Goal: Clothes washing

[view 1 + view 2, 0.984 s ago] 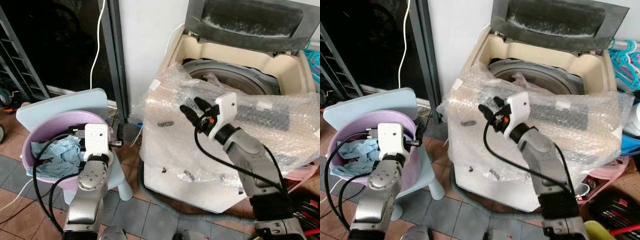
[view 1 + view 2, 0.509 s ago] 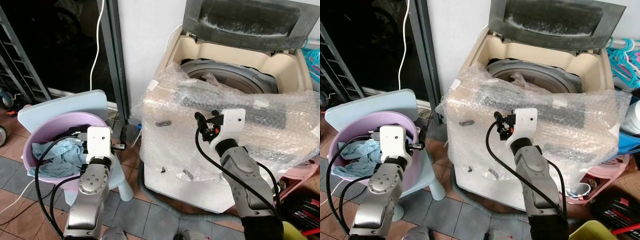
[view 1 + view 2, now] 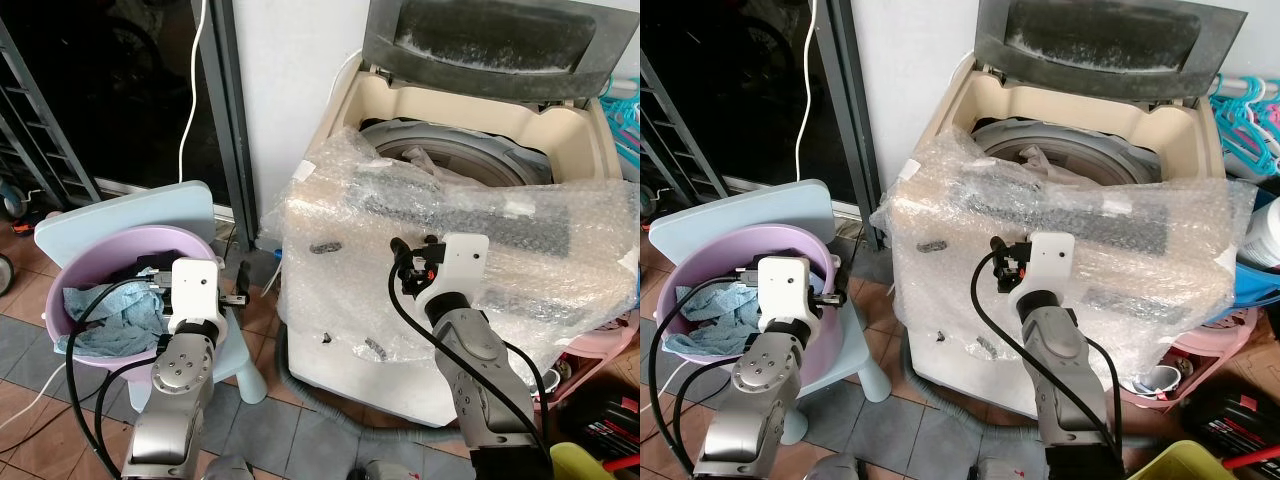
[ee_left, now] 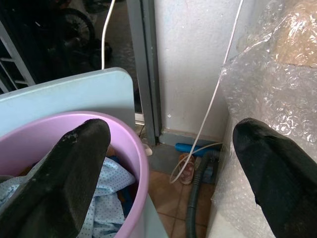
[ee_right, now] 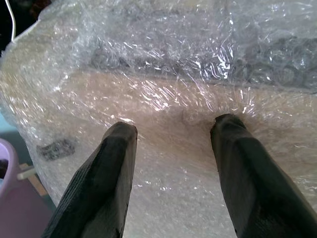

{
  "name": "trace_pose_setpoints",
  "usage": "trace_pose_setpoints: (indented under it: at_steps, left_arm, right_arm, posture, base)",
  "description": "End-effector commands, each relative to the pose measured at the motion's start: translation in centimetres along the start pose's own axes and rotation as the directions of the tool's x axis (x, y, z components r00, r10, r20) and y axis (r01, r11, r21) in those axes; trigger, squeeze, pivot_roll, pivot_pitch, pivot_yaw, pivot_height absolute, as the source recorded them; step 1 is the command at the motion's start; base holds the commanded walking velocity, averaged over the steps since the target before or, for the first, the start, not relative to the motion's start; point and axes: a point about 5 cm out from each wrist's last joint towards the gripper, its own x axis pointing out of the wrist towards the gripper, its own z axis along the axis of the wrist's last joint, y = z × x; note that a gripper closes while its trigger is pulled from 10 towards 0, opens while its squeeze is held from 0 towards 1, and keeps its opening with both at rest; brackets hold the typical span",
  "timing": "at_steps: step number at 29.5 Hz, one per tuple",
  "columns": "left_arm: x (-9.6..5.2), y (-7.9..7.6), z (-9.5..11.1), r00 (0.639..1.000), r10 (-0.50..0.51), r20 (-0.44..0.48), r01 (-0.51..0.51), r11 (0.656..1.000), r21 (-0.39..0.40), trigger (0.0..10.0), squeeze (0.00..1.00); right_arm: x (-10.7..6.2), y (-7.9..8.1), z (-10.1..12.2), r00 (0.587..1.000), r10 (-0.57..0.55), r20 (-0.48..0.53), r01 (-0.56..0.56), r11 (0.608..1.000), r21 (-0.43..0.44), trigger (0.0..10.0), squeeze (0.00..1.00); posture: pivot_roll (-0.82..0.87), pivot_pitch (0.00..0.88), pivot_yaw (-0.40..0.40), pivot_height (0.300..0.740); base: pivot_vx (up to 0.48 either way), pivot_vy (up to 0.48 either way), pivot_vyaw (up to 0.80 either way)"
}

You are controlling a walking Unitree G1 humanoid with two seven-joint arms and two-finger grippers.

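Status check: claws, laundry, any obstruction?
Left claw open by purple basin of clothes. Right claw open, empty, at bubble wrap covering washer front.

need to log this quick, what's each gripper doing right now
Left gripper: open, empty, by the pink basin.
Right gripper: open, empty, at the bubble wrap on the washing machine.

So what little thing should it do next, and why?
Probably lower the open left gripper into the purple basin onto the blue cloth. The washing machine has its lid up with laundry already in the drum, clothes remain in the basin, and both grippers are empty.
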Motion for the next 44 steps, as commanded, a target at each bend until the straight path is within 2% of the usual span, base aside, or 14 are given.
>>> trace_pose_setpoints:
  at_steps: [1, 2, 4, 7, 12, 16, 22, 37, 40, 42, 43, 44]
  left_arm:
    - [0.0, -0.1, 0.6, 1.0, -0.009, 0.019, 0.009, 1.0, -0.014, 10.0, 0.0]
    - [0.0, -0.2, 0.7, 1.0, -0.011, 0.02, 0.012, 1.0, -0.016, 10.0, 0.0]
    - [0.1, -0.4, 0.8, 0.999, -0.021, 0.025, 0.022, 1.0, -0.019, 10.0, 0.0]
    - [0.2, -0.5, 0.9, 0.999, -0.023, 0.025, 0.023, 0.999, -0.021, 10.0, 0.0]
    - [0.4, -0.5, 0.9, 0.999, -0.017, 0.028, 0.018, 0.999, -0.029, 10.0, 0.0]
    - [0.4, -0.5, 0.9, 0.999, -0.012, 0.03, 0.012, 0.999, -0.031, 10.0, 0.0]
    - [0.5, -0.6, 1.0, 0.999, -0.023, 0.035, 0.024, 0.999, -0.033, 10.0, 0.0]
    - [0.7, -0.8, 1.0, 0.999, -0.026, 0.025, 0.027, 0.999, -0.038, 10.0, 0.0]
    - [0.7, -0.7, 1.0, 1.0, -0.01, 0.019, 0.011, 0.999, -0.033, 10.0, 0.0]
    - [0.7, -0.6, 0.8, 1.0, 0.005, 0.009, -0.005, 1.0, -0.027, 10.0, 0.0]
    - [0.7, -0.6, 0.7, 1.0, 0.008, 0.001, -0.008, 1.0, -0.027, 10.0, 0.0]
    - [0.8, -0.6, 0.6, 1.0, 0.003, -0.009, -0.003, 1.0, -0.026, 10.0, 0.0]
  right_arm:
    - [-0.3, -0.6, -1.2, 0.997, -0.01, -0.083, 0.009, 1.0, -0.003, 10.0, 0.0]
    - [-0.3, -0.5, -1.1, 0.997, 0.012, -0.08, -0.011, 1.0, 0.012, 10.0, 0.0]
    - [-0.3, -0.1, -0.5, 0.998, 0.055, -0.037, -0.056, 0.998, -0.038, 10.0, 0.0]
    - [-0.1, 0.1, -0.2, 0.997, 0.071, -0.018, -0.072, 0.996, -0.052, 10.0, 0.0]
    - [0.3, -0.3, 0.4, 0.998, 0.063, 0.001, -0.063, 0.997, -0.044, 10.0, 0.0]
    - [0.6, -0.5, 1.2, 0.996, 0.069, 0.051, -0.063, 0.993, -0.096, 10.0, 0.0]
    - [0.9, -0.5, 2.2, 0.993, 0.064, 0.1, -0.049, 0.989, -0.14, 10.0, 0.0]
    - [1.2, -0.6, 1.8, 0.993, 0.073, 0.094, -0.059, 0.988, -0.144, 10.0, 0.0]
    - [1.2, -0.4, 1.6, 0.991, 0.099, 0.088, -0.081, 0.979, -0.188, 10.0, 0.0]
    - [1.1, -0.6, 1.4, 0.992, 0.09, 0.086, -0.074, 0.981, -0.18, 10.0, 0.02]
    - [1.1, -0.8, 1.2, 0.994, 0.075, 0.079, -0.061, 0.983, -0.174, 10.0, 1.0]
    - [1.0, -1.0, 0.9, 0.996, 0.061, 0.07, -0.049, 0.986, -0.162, 10.0, 1.0]
  posture:
    - [0.01, 0.0, -0.018, 0.74]
    - [0.0, 0.0, -0.019, 0.74]
    - [0.0, 0.0, -0.02, 0.74]
    - [0.0, 0.0, -0.022, 0.74]
    - [0.0, 0.0, -0.026, 0.74]
    - [0.01, 0.0, -0.028, 0.74]
    - [0.01, 0.0, -0.028, 0.74]
    - [0.0, 0.0, -0.026, 0.74]
    - [0.0, 0.0, -0.026, 0.74]
    - [-0.01, 0.0, -0.018, 0.74]
    - [-0.01, 0.0, -0.019, 0.74]
    - [-0.01, 0.0, -0.018, 0.74]
  base:
    - [0.0, 0.0, 0.0]
    - [0.0, 0.0, 0.0]
    - [0.0, 0.0, 0.4]
    - [0.0, 0.0, 0.8]
    - [0.0, 0.0, 0.8]
    - [0.0, 0.0, 0.8]
    - [0.0, 0.364, 0.77]
    - [0.0, 0.477, 0.0]
    - [0.0, 0.38, 0.0]
    - [0.0, 0.0, 0.0]
    - [0.0, 0.0, 0.0]
    - [0.0, 0.0, 0.0]
